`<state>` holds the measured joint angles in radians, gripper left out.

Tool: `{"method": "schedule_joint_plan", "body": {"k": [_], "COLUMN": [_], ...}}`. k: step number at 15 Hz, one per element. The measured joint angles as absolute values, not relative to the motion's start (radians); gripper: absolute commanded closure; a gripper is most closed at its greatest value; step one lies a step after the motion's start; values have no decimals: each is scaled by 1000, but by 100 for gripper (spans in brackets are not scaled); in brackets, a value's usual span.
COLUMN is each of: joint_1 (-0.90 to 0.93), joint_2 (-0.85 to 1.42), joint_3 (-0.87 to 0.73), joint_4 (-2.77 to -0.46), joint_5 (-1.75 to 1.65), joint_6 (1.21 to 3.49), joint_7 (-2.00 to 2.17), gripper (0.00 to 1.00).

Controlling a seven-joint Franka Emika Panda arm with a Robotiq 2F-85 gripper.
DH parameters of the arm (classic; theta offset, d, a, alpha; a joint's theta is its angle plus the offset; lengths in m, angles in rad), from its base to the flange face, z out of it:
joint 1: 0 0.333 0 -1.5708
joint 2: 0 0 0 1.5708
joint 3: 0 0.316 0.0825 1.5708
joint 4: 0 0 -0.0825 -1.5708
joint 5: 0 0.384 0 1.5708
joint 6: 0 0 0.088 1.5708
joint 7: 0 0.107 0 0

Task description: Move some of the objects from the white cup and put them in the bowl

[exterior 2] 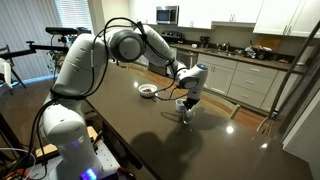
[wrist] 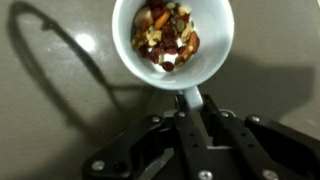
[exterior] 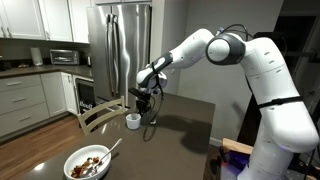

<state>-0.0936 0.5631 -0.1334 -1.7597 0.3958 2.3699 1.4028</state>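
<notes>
The claw [wrist: 190,108] was closing on the stubby handle [wrist: 189,97] of the white cup [wrist: 216,58], which stood on the bench [exterior: 190,125] at the claw's 12 o'clock, holding the objects [wrist: 165,35]. With the bowl [exterior: 70,168] at the cup's 7 o'clock in an exterior view, a slow, level carry and a gentle tilt would likely spill only some.

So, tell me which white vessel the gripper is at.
The small white cup; the gripper is closing on its handle. The wide bowl sits apart.
</notes>
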Motion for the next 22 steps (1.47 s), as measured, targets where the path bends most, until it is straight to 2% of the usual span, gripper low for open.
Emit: {"method": "schedule_joint_plan", "body": {"k": [3,4,5,6,8,22], "joint_1": [-98,-99,-100,-101,-102,-102], "joint_2": [572,573,574,574,573,550], "joint_3": [-133,-133,-133,-133,-133,-133], "joint_4": [-1740,-1737,-1735,-1733,-1728,-1734], "joint_5": [398,398,398,398,398,398], "joint_6": [2344,2338,2332,2327,2319,2232], "joint_7": [1403,1403,1403,1403,1403,1403], "gripper": [93,80,92,91,95,93]}}
